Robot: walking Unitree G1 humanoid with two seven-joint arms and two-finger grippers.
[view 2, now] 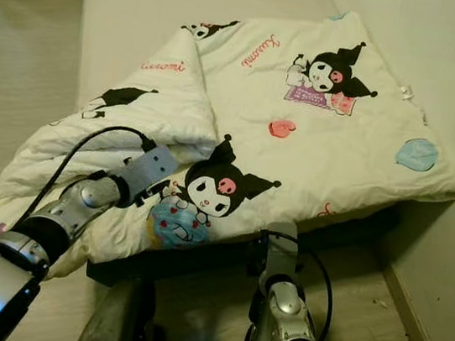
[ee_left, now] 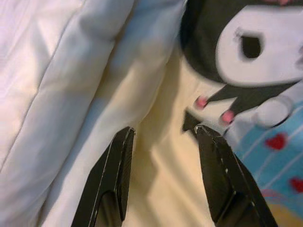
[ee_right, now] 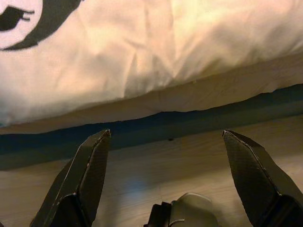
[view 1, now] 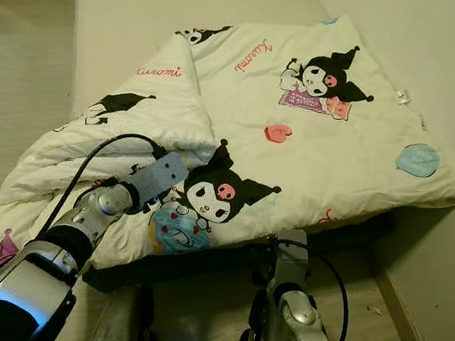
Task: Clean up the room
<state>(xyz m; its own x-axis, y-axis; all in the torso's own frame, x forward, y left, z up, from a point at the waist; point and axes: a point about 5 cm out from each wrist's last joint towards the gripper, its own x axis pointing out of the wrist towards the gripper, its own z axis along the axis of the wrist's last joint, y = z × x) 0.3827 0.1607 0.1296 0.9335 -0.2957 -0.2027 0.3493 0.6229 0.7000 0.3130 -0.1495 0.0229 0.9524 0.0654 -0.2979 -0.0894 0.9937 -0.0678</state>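
Cream quilted blanket with black cartoon prints [view 1: 300, 138], partly folded, spread over foot end of pale mattress [view 1: 124, 3], long axis toward head end. Left gripper [ee_left: 163, 137] parted, moving just above blanket's folded near-left edge. Right gripper [ee_right: 165, 137] spread wide, below mattress foot edge, above wooden floor [view 2: 359, 316].
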